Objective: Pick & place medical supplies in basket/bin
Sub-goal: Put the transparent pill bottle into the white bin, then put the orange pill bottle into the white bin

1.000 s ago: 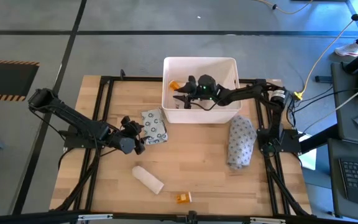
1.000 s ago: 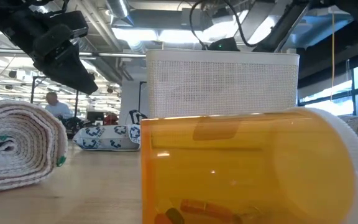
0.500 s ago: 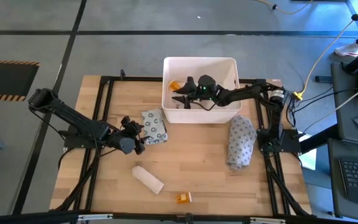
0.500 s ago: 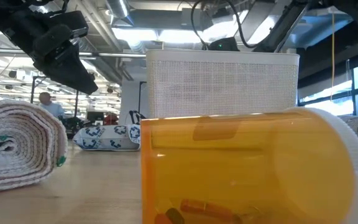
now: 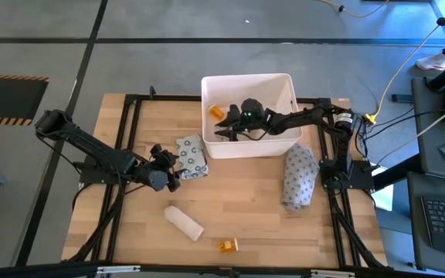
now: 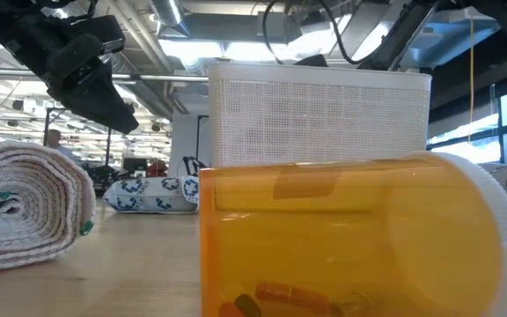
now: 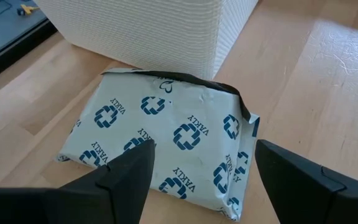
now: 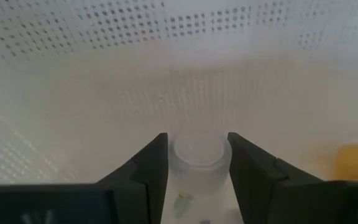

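Inside the white bin (image 5: pixel 286 85) at the far middle of the table (image 5: pixel 246 208), our right gripper (image 5: pixel 221 130) reaches down near the bin's left wall. Its wrist view shows the two dark fingers (image 8: pixel 151 168) partly open, with a small white-capped bottle (image 8: pixel 199 160) standing upright right between them; the fingers sit at its sides, and they look to be pinching it. An orange pill bottle (image 5: pixel 217 111) lies in the bin near the far left corner. Our left gripper (image 5: pixel 178 174) hangs low over the table, just left of the flat grey packet (image 5: pixel 192 157). Its fingers (image 7: pixel 128 176) are spread wide and hold nothing, and they point at the packet. The packet lies flat, just in front of the bin's near left corner, with its long side running from near to far. A white roll (image 5: pixel 185 222) lies on its side on the near part of the table, with its long way slanting from far left to near right. Another orange pill bottle (image 5: pixel 228 245) lies on its side at the near edge, with its white cap pointing right. A big grey wrapped bundle (image 5: pixel 299 176) lies to the right, just in front of the bin, long way near to far
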